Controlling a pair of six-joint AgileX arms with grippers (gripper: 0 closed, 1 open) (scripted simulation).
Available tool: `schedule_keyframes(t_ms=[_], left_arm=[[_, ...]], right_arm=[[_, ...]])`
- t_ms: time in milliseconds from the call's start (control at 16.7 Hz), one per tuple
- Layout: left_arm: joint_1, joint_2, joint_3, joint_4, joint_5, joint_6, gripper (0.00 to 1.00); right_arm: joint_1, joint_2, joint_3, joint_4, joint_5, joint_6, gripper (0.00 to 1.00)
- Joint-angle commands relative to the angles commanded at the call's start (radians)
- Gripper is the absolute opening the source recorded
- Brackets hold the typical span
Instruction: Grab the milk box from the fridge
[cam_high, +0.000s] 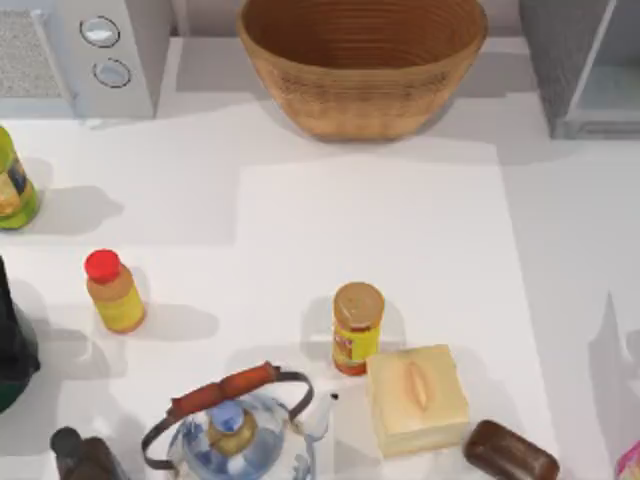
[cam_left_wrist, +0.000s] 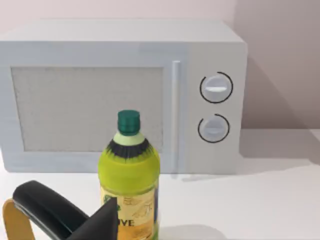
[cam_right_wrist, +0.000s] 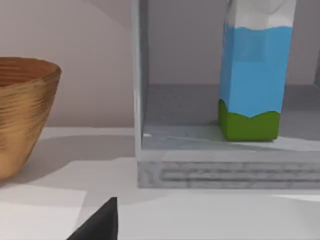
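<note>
The milk box (cam_right_wrist: 255, 75), a white carton with a light blue band and green base, stands upright on the shelf of the open fridge (cam_right_wrist: 140, 100). In the top view the fridge (cam_high: 585, 70) is at the table's back right corner. A dark part of my right gripper (cam_right_wrist: 100, 222) shows low in the right wrist view, in front of the fridge and well short of the carton. My left gripper (cam_left_wrist: 102, 220) is on the left side of the table, close to a green olive oil bottle (cam_left_wrist: 129, 175) and facing the white microwave (cam_left_wrist: 120, 95).
A woven basket (cam_high: 362, 65) stands at the back centre and the microwave (cam_high: 85, 55) at the back left. Near the front are a red-capped bottle (cam_high: 113, 292), an orange jar (cam_high: 357, 325), a pale yellow block (cam_high: 415, 398) and a glass kettle (cam_high: 235, 430).
</note>
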Motion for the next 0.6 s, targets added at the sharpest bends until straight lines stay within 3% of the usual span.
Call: schedule_keyframes(t_ms=[300,600], left_arm=[[0.0,0.0,0.0,0.0,0.0,0.0,1.0],[0.0,0.0,0.0,0.0,0.0,0.0,1.0]], right_arm=[[-0.025,0.064,0.009,0.061,-0.024,0.001,1.0],[-0.129,0.375,0.044,0.36,-0.123,0.004,1.0]])
